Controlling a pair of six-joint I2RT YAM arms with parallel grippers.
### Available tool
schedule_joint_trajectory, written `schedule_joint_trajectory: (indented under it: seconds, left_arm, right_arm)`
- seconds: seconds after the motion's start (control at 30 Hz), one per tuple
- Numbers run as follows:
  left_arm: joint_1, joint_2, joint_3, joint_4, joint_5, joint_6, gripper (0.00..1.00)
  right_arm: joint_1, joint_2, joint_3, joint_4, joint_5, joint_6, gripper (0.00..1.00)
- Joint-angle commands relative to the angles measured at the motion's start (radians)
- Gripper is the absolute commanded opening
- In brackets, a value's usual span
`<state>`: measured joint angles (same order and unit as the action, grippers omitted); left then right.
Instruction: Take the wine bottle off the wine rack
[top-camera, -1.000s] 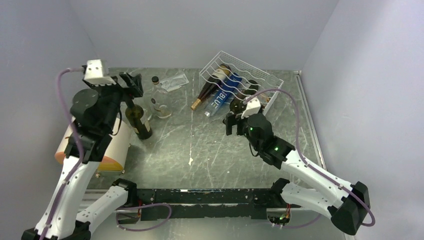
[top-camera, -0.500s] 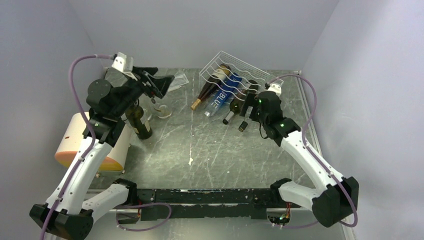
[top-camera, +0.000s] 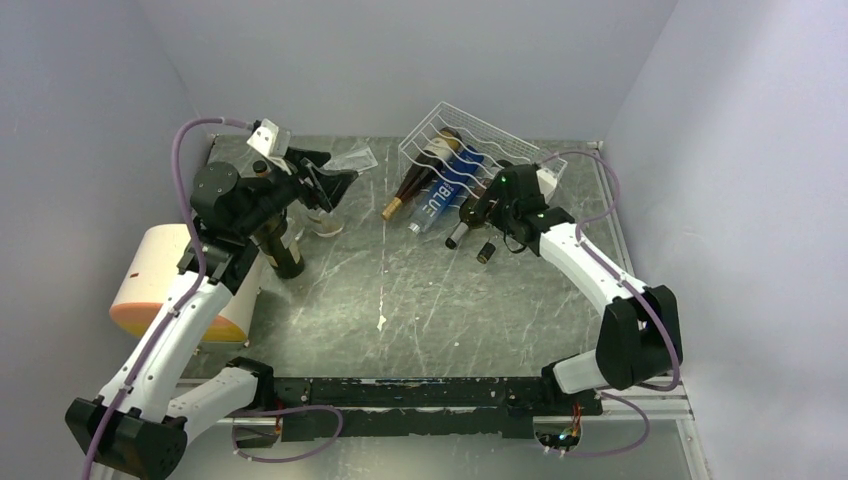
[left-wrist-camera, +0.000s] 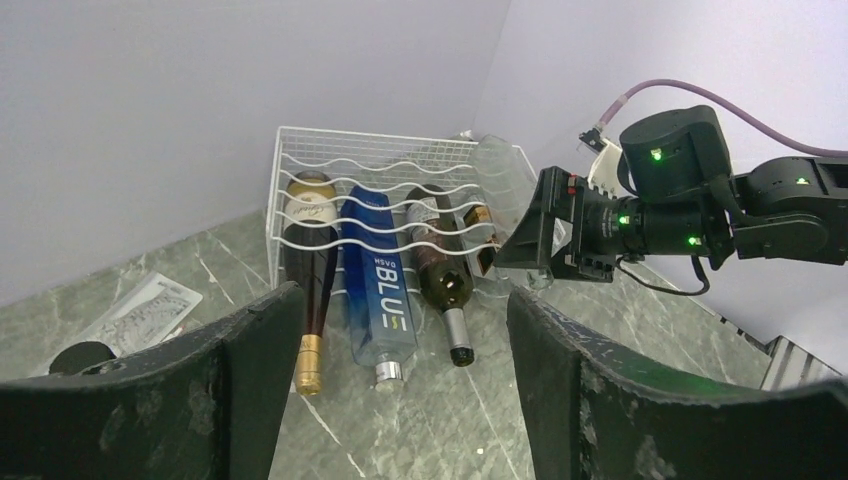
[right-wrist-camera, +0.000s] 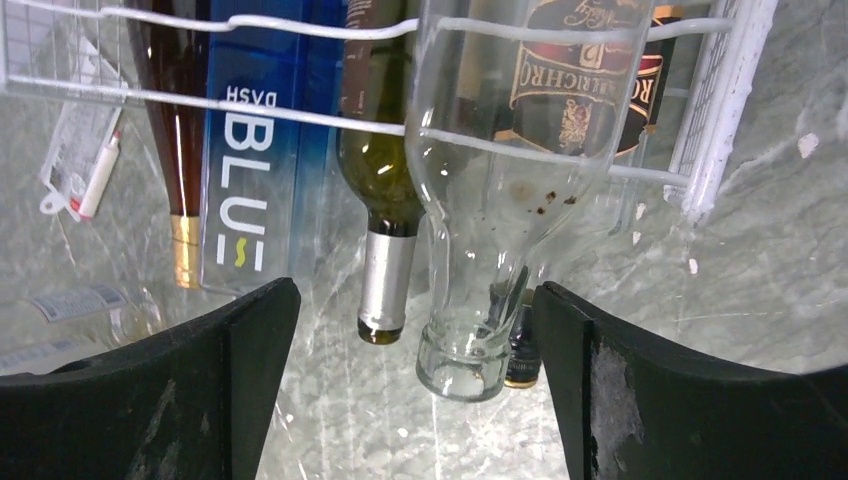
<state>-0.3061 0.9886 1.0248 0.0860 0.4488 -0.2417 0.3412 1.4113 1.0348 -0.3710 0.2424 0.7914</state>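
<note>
The white wire wine rack (top-camera: 487, 130) stands at the back right, with several bottles lying in it, necks toward me. In the right wrist view a clear glass bottle (right-wrist-camera: 490, 200) lies between a green bottle with a silver neck (right-wrist-camera: 385, 280) and a dark labelled bottle (right-wrist-camera: 590, 70); a blue bottle (right-wrist-camera: 245, 180) and a gold-foiled dark bottle (right-wrist-camera: 183, 250) lie further left. My right gripper (right-wrist-camera: 415, 290) is open, its jaws either side of the clear and green bottle necks without touching them; it also shows from above (top-camera: 478, 212). My left gripper (top-camera: 335, 185) is open and empty, raised and facing the rack (left-wrist-camera: 300, 135).
A dark wine bottle (top-camera: 282, 245) stands upright on the table at the left under the left arm. A cream cylinder (top-camera: 165, 285) lies at the far left. A small clear bottle (top-camera: 322, 218) stands and a plastic bag (top-camera: 352, 160) lies behind it. Grey walls close the back and sides.
My right arm has moved down and across to the rack's front right. My left gripper has moved away from the upright bottle and turned toward the rack.
</note>
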Motion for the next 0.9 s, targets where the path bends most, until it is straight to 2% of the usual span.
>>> schedule_joint_trajectory:
  seconds: [0.0, 0.2, 0.57, 0.73, 0.87]
  left_arm:
    - [-0.008, 0.008, -0.007, 0.04, 0.029, 0.014, 0.77]
    - [-0.009, 0.018, 0.002, 0.019, 0.013, 0.024, 0.76]
    - [-0.013, 0.034, 0.01, -0.006, -0.017, 0.035, 0.75]
    - [-0.013, 0.039, 0.012, -0.01, -0.021, 0.037, 0.75]
    - [-0.014, 0.042, 0.015, -0.015, -0.026, 0.041, 0.74]
  right_arm:
    - [-0.01, 0.017, -0.04, 0.068, 0.082, 0.134, 0.9]
    - [-0.021, 0.043, -0.111, 0.185, 0.105, 0.139, 0.68]
    - [-0.022, 0.051, -0.128, 0.271, 0.126, 0.144, 0.63]
    - [-0.022, 0.048, -0.139, 0.288, 0.117, 0.153, 0.53]
    - [-0.025, 0.044, -0.155, 0.312, 0.109, 0.166, 0.5]
